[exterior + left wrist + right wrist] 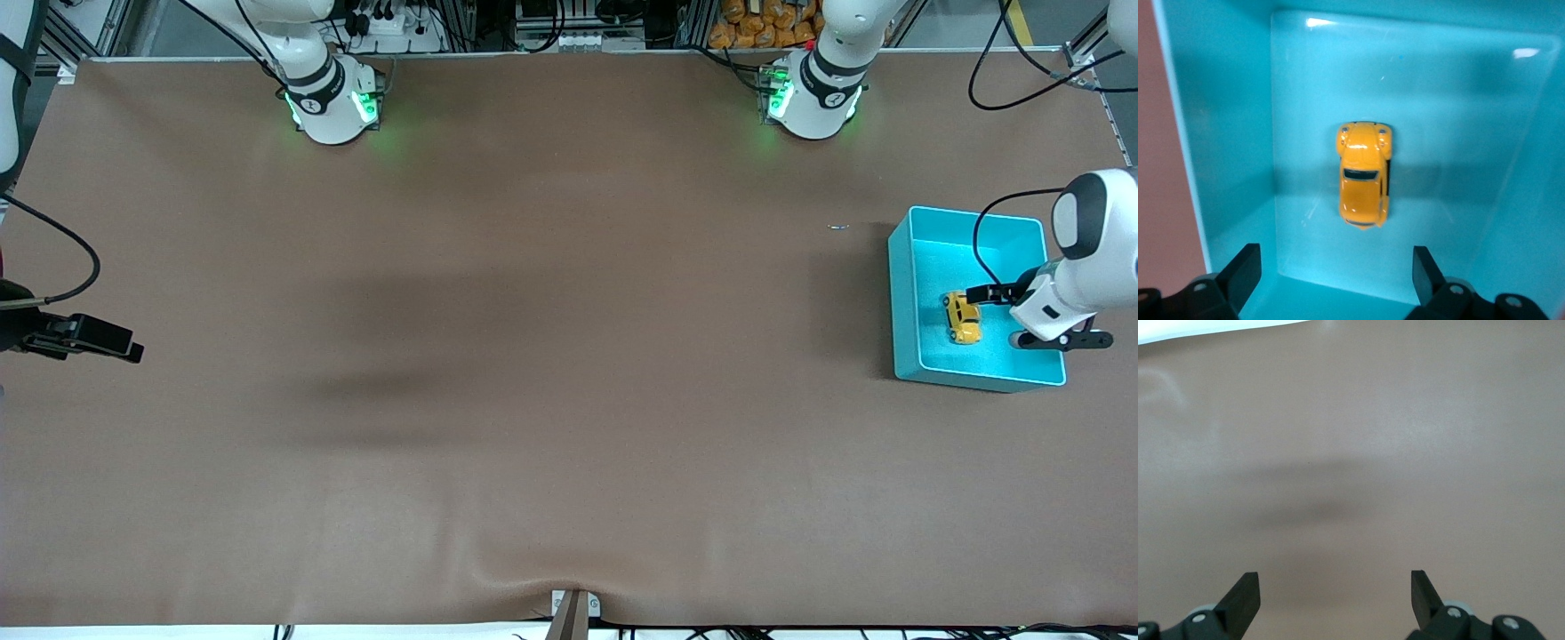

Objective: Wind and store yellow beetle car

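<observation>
Brown tabletop, yellow beetle car in turquoise bin, left gripper spread above it, right gripper spread, waiting over the tabletop's edge.

Beetle car in bin, at left arm's end of table.

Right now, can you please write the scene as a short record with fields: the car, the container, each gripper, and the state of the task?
car: yellow beetle car lies on its wheels on the bin floor, touched by nothing
container: turquoise bin at the left arm's end of the table
left gripper: jaws open, empty, over the bin above the car
right gripper: jaws open, empty, waits over bare table at the right arm's end
task state: car is stored in the bin; winding cannot be judged
</observation>
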You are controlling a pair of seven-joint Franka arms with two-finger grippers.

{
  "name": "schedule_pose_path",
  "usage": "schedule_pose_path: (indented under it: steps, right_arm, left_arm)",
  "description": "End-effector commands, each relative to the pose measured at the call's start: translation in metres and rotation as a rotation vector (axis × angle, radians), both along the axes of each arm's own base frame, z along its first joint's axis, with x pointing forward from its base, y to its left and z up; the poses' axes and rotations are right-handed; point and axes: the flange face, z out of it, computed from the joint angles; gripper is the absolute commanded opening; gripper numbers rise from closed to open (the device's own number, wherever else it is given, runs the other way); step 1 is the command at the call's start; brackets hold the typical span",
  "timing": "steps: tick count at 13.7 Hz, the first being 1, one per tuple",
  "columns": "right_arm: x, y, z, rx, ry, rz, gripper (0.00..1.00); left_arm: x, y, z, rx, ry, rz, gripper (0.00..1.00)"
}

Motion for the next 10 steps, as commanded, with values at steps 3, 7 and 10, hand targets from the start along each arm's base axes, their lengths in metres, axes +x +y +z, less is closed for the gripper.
schedule_pose_path:
  steps: [3,7,10]
  right_arm:
    - [-0.015,0.004,0.025,0.014,-0.009,0.005,1.0]
    - [-0.052,0.012,0.053,0.007,-0.018,0.014,1.0]
    - [-0.091,0.015,0.057,0.001,-0.01,0.012,1.0]
  left_arm:
    - [0.007,-0.038,0.084,-0.001,-0.049,0.048,1.0]
    - [0.034,-0.084,0.155,-0.016,-0.078,0.033,1.0]
    - [0.045,-0.101,0.205,-0.028,-0.118,0.016,1.0]
